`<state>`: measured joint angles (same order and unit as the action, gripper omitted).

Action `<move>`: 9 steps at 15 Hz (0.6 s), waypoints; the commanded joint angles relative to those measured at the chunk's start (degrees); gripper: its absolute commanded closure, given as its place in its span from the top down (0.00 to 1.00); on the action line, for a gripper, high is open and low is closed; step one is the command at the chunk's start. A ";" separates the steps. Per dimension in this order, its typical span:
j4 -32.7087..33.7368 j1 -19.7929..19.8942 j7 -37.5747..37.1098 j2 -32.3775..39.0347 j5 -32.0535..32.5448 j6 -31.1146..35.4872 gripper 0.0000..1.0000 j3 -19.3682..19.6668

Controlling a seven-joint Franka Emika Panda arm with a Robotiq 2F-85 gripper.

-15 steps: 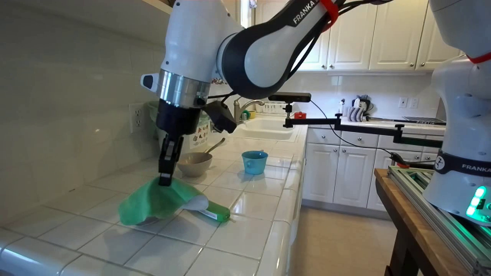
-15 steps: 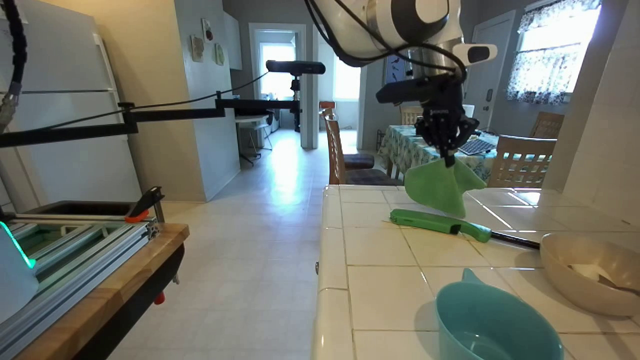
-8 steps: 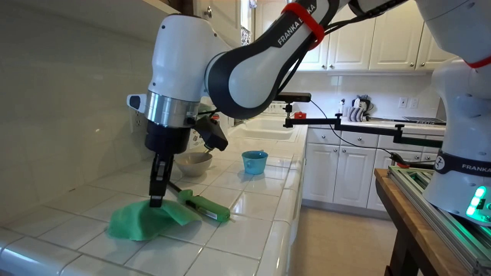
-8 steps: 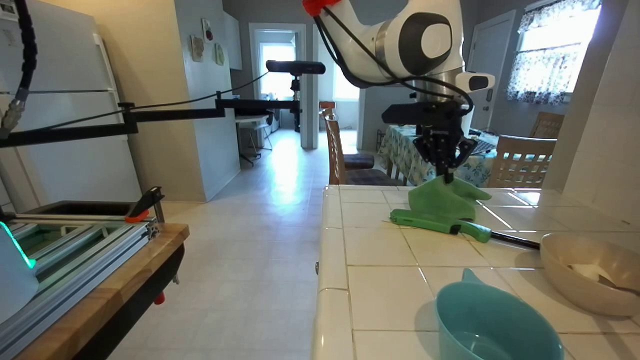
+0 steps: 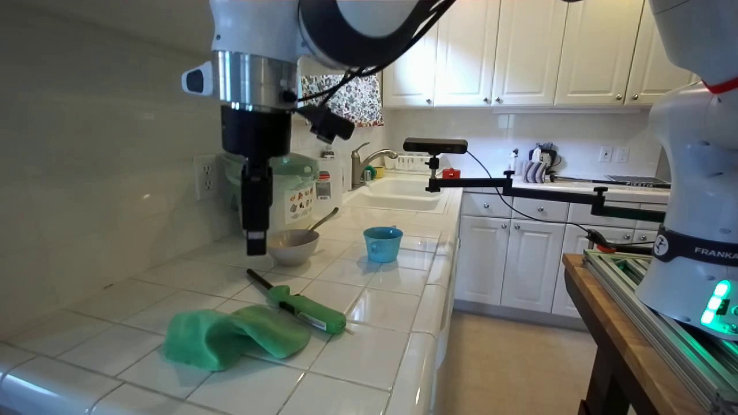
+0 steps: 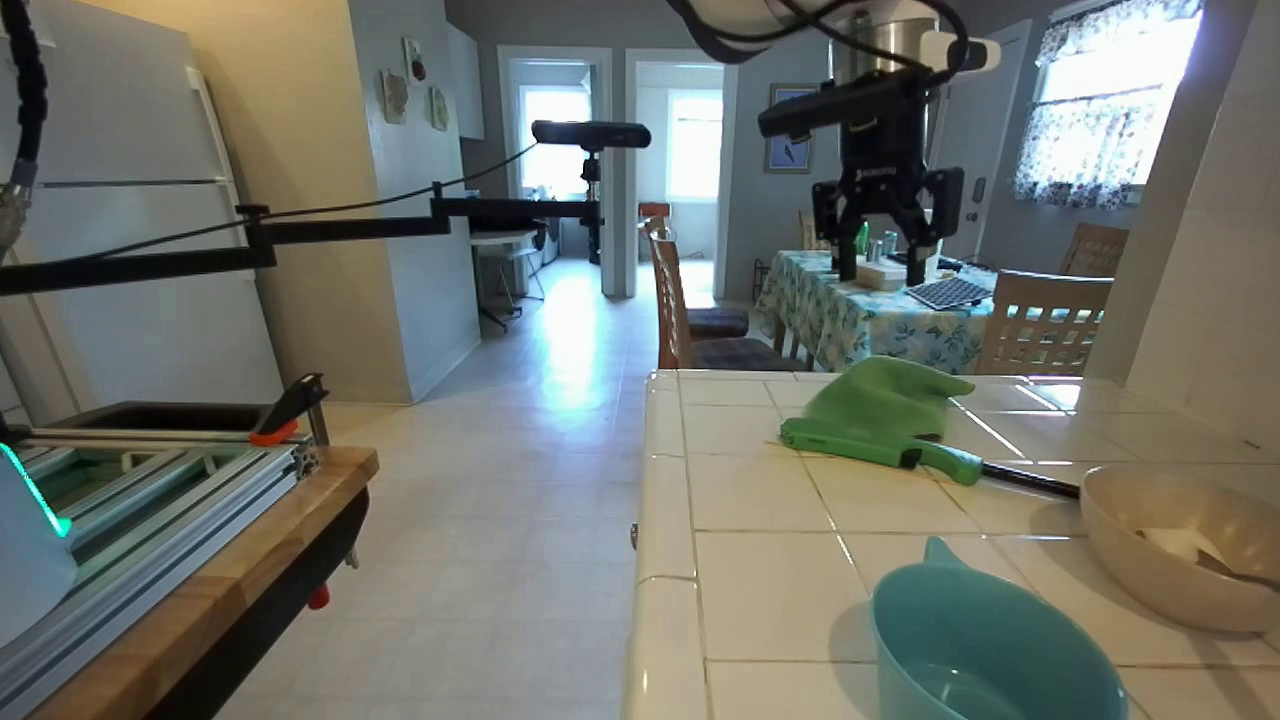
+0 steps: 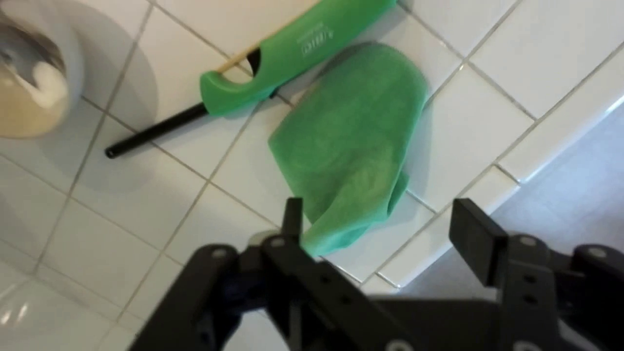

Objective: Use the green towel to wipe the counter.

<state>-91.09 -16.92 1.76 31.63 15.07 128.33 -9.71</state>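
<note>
Tool (image 6: 882, 274) raised, green towel (image 7: 356, 126), long axis aslant counter (image 5: 363, 357)

White Panda arm (image 5: 253, 29): silver wrist collar (image 5: 253, 79), black cables (image 5: 424, 30), a red band (image 5: 723, 86), green base lights (image 5: 715, 302), black gripper (image 6: 882, 272).

An exterior view looks along the counter (image 5: 357, 366) toward the sink (image 5: 398, 203). An exterior view, close to the cup (image 6: 990, 640), faces the opposite way, toward the dining table (image 6: 830, 318). The wrist view looks closely down past the gripper (image 7: 378, 222) onto the towel (image 7: 351, 126), lighter (image 7: 292, 56) and bowl (image 7: 74, 73); both exterior views share these and the cup.
</note>
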 commanded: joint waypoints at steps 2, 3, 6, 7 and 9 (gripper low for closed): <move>-5.55 2.41 2.59 -7.23 -3.11 -8.54 1.00 -0.05; -7.59 3.33 3.79 -8.86 -3.81 -9.67 1.00 -0.26; -14.57 6.19 6.21 -13.51 -7.03 -9.34 1.00 -0.31; -17.21 6.98 6.62 -15.43 -7.78 -8.92 1.00 -0.17; -22.51 8.30 7.20 -20.02 -9.43 -8.17 1.00 -0.01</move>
<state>-105.01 -10.52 6.21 18.87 9.09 117.53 -9.32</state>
